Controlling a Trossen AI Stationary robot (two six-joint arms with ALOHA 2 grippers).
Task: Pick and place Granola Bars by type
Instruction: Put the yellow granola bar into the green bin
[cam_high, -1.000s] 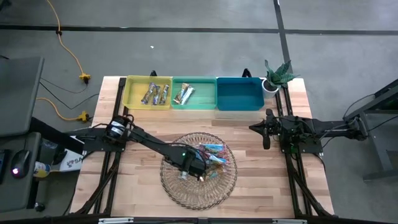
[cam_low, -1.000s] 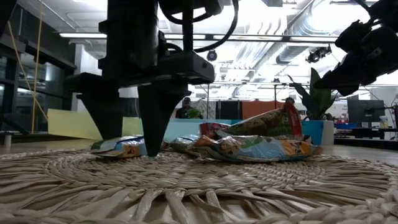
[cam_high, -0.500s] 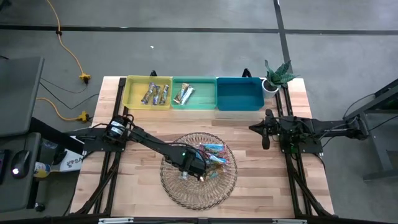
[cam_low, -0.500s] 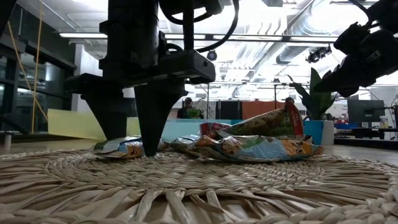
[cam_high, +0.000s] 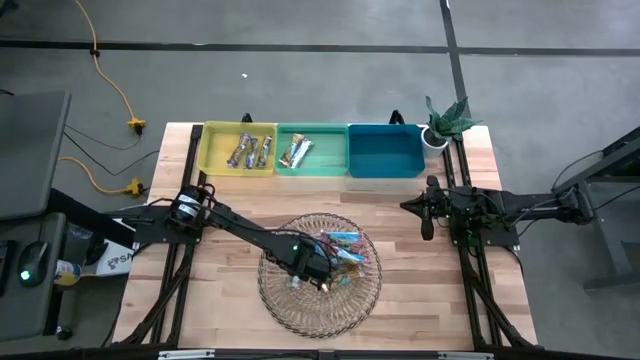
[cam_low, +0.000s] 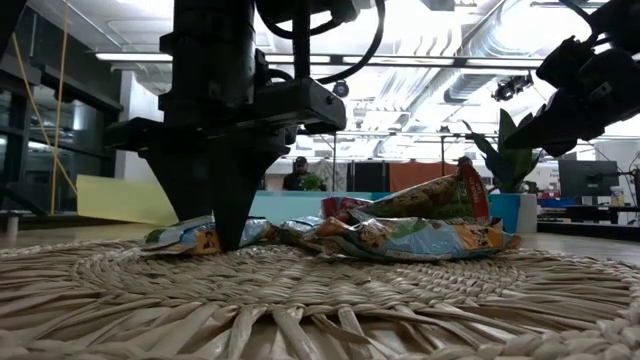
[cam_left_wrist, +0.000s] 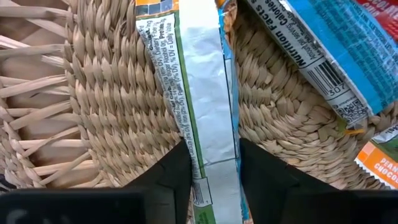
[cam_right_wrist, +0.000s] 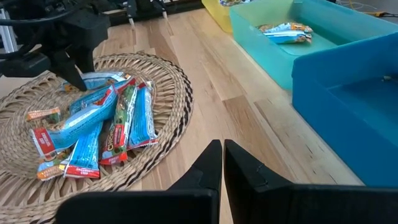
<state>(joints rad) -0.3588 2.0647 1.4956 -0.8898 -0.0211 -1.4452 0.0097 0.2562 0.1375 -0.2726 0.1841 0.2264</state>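
Left gripper (cam_left_wrist: 208, 163) is down on the round wicker tray (cam_high: 290, 310), fingers (cam_left_wrist: 168, 171) pinched narrow on both long edges of a white-wrapped granola bar (cam_left_wrist: 202, 93) lying flat at the tray's left-centre, w/ the rest of the bars (cam_right_wrist: 93, 124) heaped just right of it. Judged best: finish the squeeze square across the wrapper, then lift straight up before swinging, since the slick foil could slide out and the fingertips sit hard on the weave, apt to snag. A blue bar (cam_left_wrist: 323, 56) lies close beside the gripper, so no sideways drag. Beyond the tray, the yellow bin (cam_high: 240, 148), green bin (cam_high: 311, 150) and blue bin (cam_high: 385, 150) line the tabletop's (cam_high: 420, 290) far edge; bare wood between leaves a free path. Right gripper (cam_right_wrist: 222, 155) waits well right of the tray, fingers nearly together, holding nothing.
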